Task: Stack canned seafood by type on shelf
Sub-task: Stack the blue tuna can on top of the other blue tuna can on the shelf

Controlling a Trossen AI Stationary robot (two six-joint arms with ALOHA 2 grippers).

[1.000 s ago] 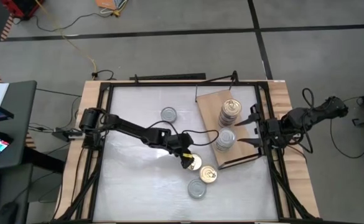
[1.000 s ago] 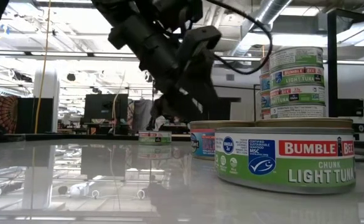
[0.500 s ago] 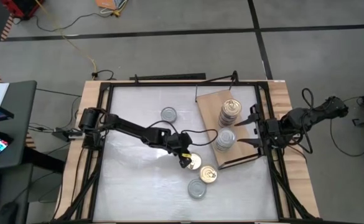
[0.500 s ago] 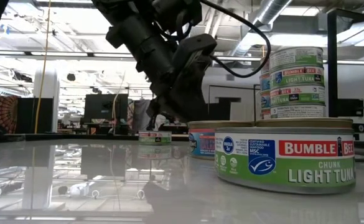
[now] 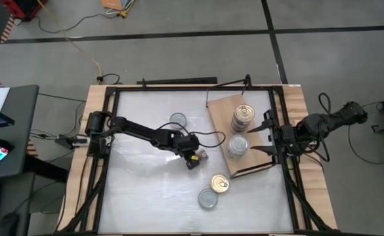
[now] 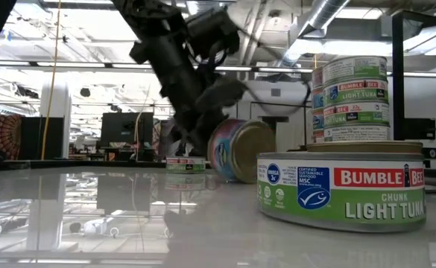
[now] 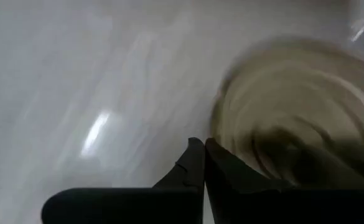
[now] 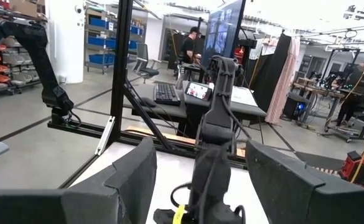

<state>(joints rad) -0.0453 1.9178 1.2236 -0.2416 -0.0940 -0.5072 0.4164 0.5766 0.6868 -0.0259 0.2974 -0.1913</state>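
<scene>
From above, the left gripper reaches mid-table, its grip unclear there. Low down, a gold-lidded tin shows tipped on edge beside it. Left wrist: fingers pressed together, holding nothing. Right gripper gapes beside the shelf.

Both arms matte black, jointed segments; black cables alongside; yellow tag near left wrist.
</scene>
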